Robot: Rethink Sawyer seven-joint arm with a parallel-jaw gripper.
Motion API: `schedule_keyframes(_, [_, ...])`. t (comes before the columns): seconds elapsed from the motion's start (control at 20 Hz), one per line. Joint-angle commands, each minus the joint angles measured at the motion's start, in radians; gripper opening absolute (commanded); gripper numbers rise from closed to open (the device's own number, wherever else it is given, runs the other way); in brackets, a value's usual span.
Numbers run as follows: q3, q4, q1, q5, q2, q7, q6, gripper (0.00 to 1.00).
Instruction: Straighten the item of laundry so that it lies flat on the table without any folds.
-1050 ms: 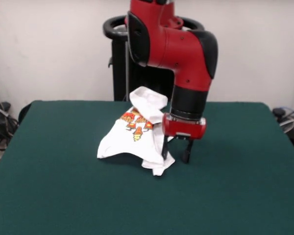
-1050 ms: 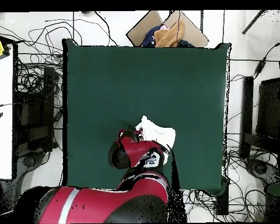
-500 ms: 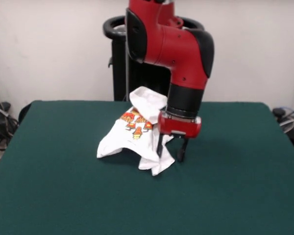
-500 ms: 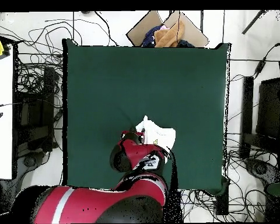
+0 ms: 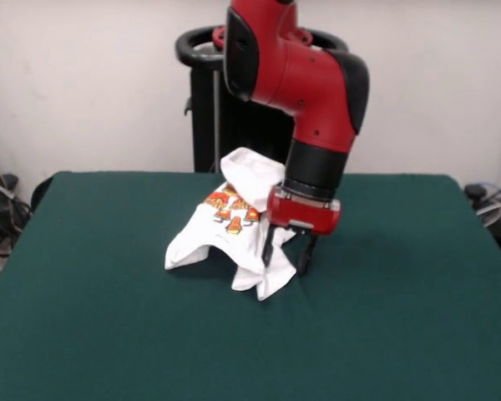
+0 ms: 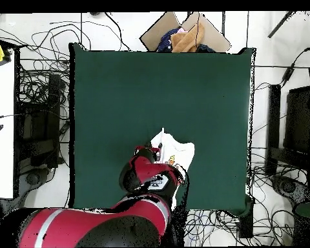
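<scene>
While the shirt (image 5: 234, 230) sits crumpled in a raised heap on the table (image 5: 108, 334), toward the far middle, the gripper (image 5: 285, 259) hangs at its right edge. Fingers parted; the left one presses against or into the shirt's hanging fold, the right one stands clear over bare felt. No cloth is pinched between them. Printed side faces up-left, with a white flap peaked behind. From overhead, the arm (image 6: 148, 177) covers part of the shirt (image 6: 177, 152).
</scene>
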Motion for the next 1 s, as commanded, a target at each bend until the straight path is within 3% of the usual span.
schedule_keyframes(0.05, [-0.106, 0.009, -0.046, 0.107, 0.155, 0.157, 0.062, 1.0])
schedule_keyframes(0.35, [-0.071, -0.047, -0.079, 0.072, 0.201, 0.107, 0.046, 1.0])
schedule_keyframes(0.4, [-0.07, -0.045, -0.077, 0.074, 0.197, 0.101, 0.049, 0.0])
schedule_keyframes(0.65, [-0.032, 0.001, -0.089, 0.079, 0.134, 0.133, 0.057, 0.0])
schedule_keyframes(0.8, [0.05, 0.032, -0.139, 0.027, 0.044, 0.126, 0.115, 0.0])
schedule_keyframes(1.0, [0.128, 0.106, -0.142, 0.039, -0.11, 0.132, 0.23, 0.0])
